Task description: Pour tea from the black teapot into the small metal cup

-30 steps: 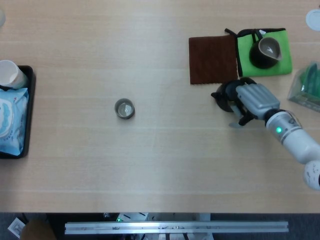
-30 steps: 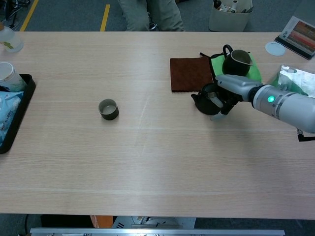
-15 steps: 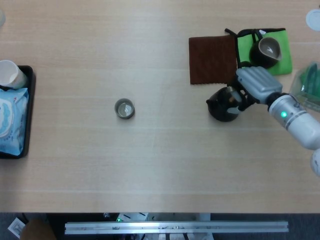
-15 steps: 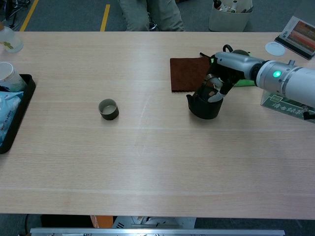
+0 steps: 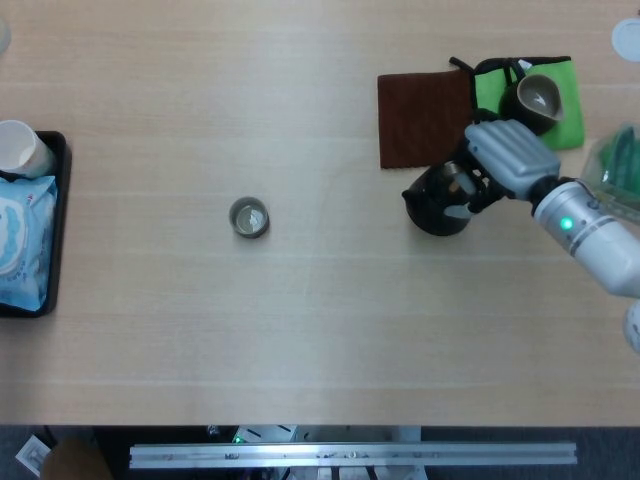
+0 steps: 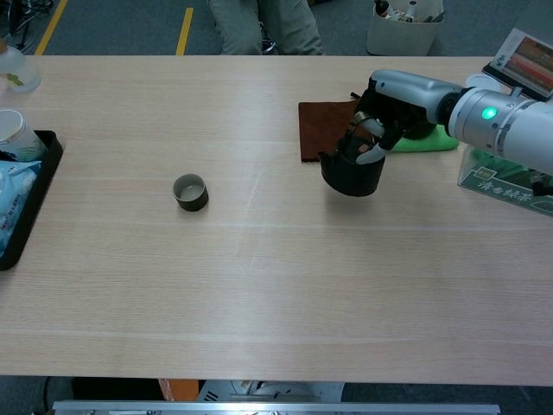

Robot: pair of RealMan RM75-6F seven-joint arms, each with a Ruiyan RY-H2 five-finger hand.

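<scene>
teapot point(image 5: 436, 205) now higher, robot hand-held point(image 5: 508, 160)

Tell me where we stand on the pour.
Done: the right hand grips the black teapot, which looks lifted off the table beside the brown cloth. In hand: carrying it. Left: the small metal cup stands far to the left, so the teapot must travel there, then tip. No pouring shows yet.
</scene>
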